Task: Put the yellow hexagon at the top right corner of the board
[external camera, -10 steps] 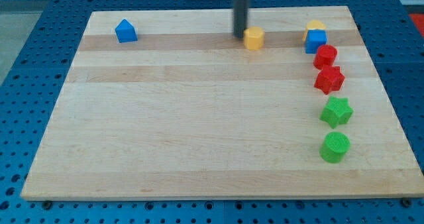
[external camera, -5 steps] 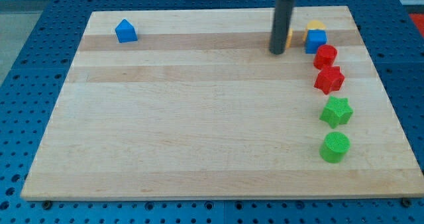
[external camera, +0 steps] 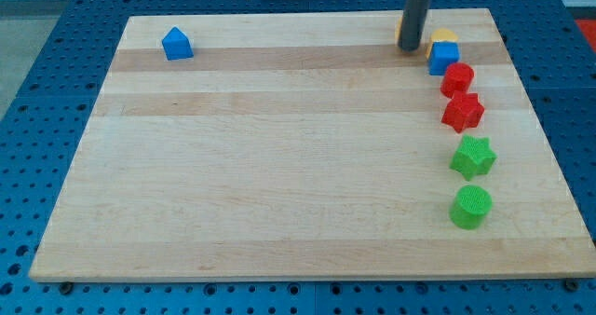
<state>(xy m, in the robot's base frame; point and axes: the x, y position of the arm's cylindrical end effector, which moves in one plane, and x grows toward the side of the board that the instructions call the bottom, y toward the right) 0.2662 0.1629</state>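
The yellow hexagon (external camera: 399, 28) is near the board's top edge, right of centre, and is almost wholly hidden behind my rod; only a thin orange-yellow sliver shows at the rod's left side. My tip (external camera: 411, 47) rests on the wooden board (external camera: 279, 166) just in front of the hexagon. It stands just left of a second yellow block (external camera: 444, 36) and the blue cube (external camera: 444, 58). I cannot tell whether the tip touches the hexagon.
Down the board's right side run a red round block (external camera: 457, 77), a red star (external camera: 462, 112), a green star (external camera: 473, 157) and a green cylinder (external camera: 470, 207). A blue house-shaped block (external camera: 176, 44) sits at the top left.
My rod has moved right and then up toward the view's top. The yellow hexagon has slid right with it, from the top centre to next to the blue cube.
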